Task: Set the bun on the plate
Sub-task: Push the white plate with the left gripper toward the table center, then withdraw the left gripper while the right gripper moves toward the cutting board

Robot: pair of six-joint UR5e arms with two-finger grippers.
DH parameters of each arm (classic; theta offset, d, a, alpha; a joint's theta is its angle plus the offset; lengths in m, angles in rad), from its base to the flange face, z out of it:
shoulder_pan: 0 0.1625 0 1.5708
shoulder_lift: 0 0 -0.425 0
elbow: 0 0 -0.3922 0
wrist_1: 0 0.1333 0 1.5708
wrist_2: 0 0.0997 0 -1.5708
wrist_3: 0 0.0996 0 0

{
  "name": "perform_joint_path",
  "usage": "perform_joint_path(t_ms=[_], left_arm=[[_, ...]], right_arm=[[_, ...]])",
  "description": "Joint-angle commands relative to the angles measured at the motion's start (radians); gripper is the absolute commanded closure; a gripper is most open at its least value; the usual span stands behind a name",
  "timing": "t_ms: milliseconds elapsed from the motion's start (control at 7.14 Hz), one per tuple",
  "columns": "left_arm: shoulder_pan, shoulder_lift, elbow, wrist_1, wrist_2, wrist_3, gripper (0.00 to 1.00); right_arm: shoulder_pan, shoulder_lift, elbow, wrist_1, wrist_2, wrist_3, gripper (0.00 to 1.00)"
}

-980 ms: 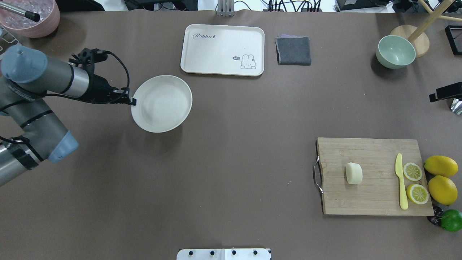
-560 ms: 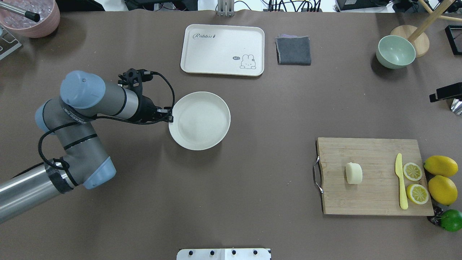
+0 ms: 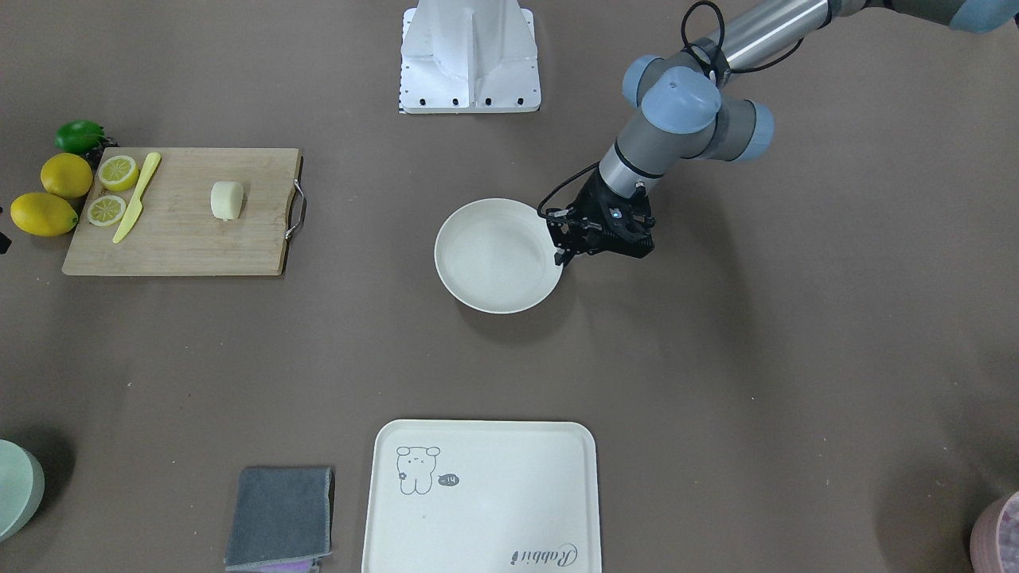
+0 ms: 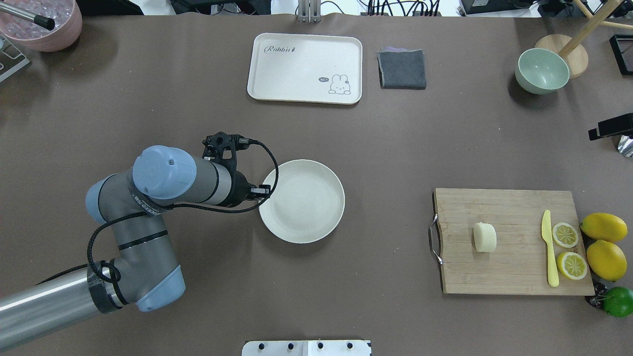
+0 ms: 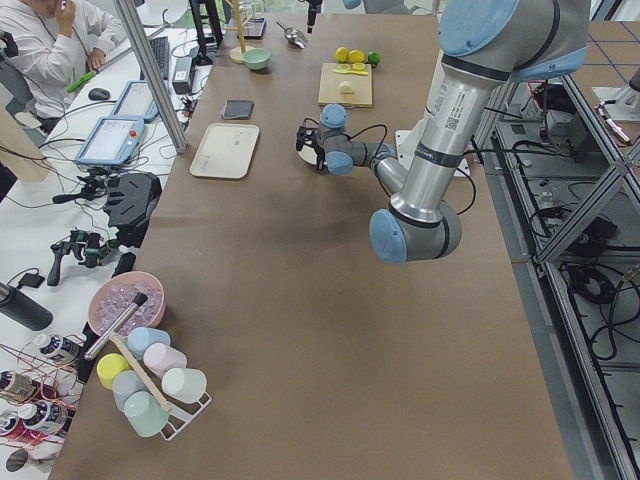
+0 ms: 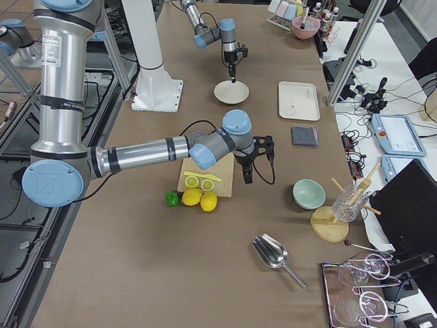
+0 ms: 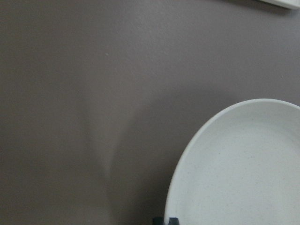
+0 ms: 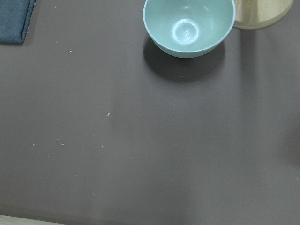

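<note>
The bun [image 4: 485, 237] [image 3: 226, 200] lies on the wooden cutting board [image 4: 514, 267] at the right, untouched. The round off-white plate [image 4: 304, 202] [image 3: 493, 255] [image 7: 243, 173] sits empty near the table's middle. My left gripper [image 4: 263, 190] [image 3: 560, 256] is shut on the plate's left rim, and the left wrist view shows its tips at the rim's edge. My right gripper [image 6: 246, 179] hangs above the table beyond the board's far side, near the green bowl [image 8: 188, 26]. Its fingers are not clear in any view.
On the board lie a yellow knife [image 4: 549, 254] and two lemon halves [image 4: 565, 235]. Whole lemons [image 4: 606, 259] and a lime [image 4: 618, 301] rest beside it. A rabbit tray [image 4: 305, 68], grey cloth [image 4: 402, 69], green bowl [image 4: 542, 70] and pink bowl [image 4: 44, 22] line the far side.
My left arm has carried the plate by its rim from the table's left to the right and nearer the robot, near the centre. The bun has not moved.
</note>
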Motion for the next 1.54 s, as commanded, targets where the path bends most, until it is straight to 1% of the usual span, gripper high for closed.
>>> perform_joint_path(t_ms=[0, 140, 280, 420, 560, 700, 840, 980, 1120, 1260, 1400], left_arm=[[0.014, -0.001, -0.003, 0.003, 0.019, 0.0, 1.0], [0.014, -0.002, -0.007, 0.001, 0.016, 0.008, 0.45], [0.014, -0.002, -0.015, 0.0, 0.025, 0.011, 0.03], [0.012, 0.008, -0.042, 0.003, 0.038, 0.014, 0.02], [-0.003, 0.011, -0.046, 0.006, 0.03, 0.018, 0.01], [-0.042, 0.016, -0.062, 0.031, 0.006, 0.047, 0.01], [-0.107, 0.057, -0.119, 0.096, -0.073, 0.099, 0.01], [-0.182, 0.097, -0.18, 0.166, -0.15, 0.176, 0.02], [-0.26, 0.137, -0.217, 0.215, -0.207, 0.246, 0.01], [-0.347, 0.184, -0.23, 0.229, -0.268, 0.312, 0.02], [-0.438, 0.233, -0.23, 0.23, -0.34, 0.383, 0.02]], right_arm=[[0.0, -0.003, 0.0, 0.0, 0.0, 0.0, 0.0], [0.0, -0.003, 0.0, 0.0, 0.0, -0.002, 0.0], [0.0, -0.001, 0.002, 0.0, 0.0, -0.005, 0.0], [0.0, 0.003, 0.015, -0.003, -0.002, 0.001, 0.0], [0.0, 0.009, 0.026, -0.008, -0.002, 0.009, 0.0], [-0.009, 0.029, 0.029, -0.017, -0.002, 0.052, 0.0], [-0.04, 0.043, 0.031, -0.017, -0.006, 0.11, 0.01], [-0.082, 0.058, 0.034, -0.017, -0.035, 0.174, 0.01], [-0.147, 0.06, 0.069, -0.034, -0.085, 0.246, 0.01], [-0.206, 0.06, 0.143, -0.12, -0.139, 0.285, 0.01], [-0.248, 0.06, 0.208, -0.203, -0.158, 0.319, 0.01]])
